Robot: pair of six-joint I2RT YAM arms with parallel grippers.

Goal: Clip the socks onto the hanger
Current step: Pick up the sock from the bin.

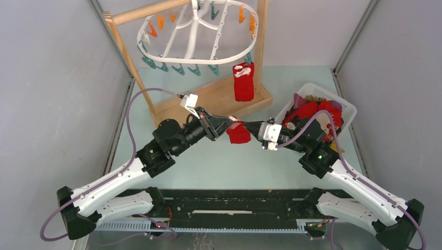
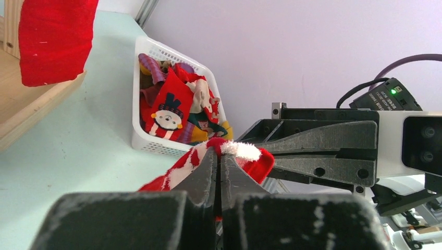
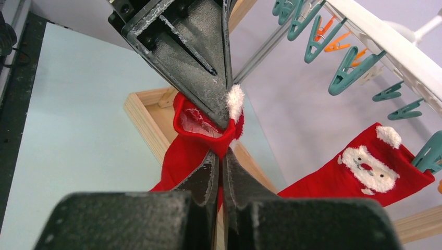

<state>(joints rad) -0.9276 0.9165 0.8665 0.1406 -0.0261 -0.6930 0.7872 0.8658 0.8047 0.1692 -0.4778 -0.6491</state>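
Between the left gripper (image 1: 231, 123) and the right gripper (image 1: 249, 127), both pinching it, a red sock (image 1: 238, 135) hangs, probably to be lifted next to the hanger (image 1: 194, 31) beyond.

One hanger (image 1: 203, 62), one basket (image 1: 312, 86), one clipped sock (image 1: 243, 83) and one held sock (image 1: 238, 134).

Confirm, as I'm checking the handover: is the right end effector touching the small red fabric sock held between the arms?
Touching. The right wrist view shows the right end effector shut on the small red fabric sock, pinching its cuff.
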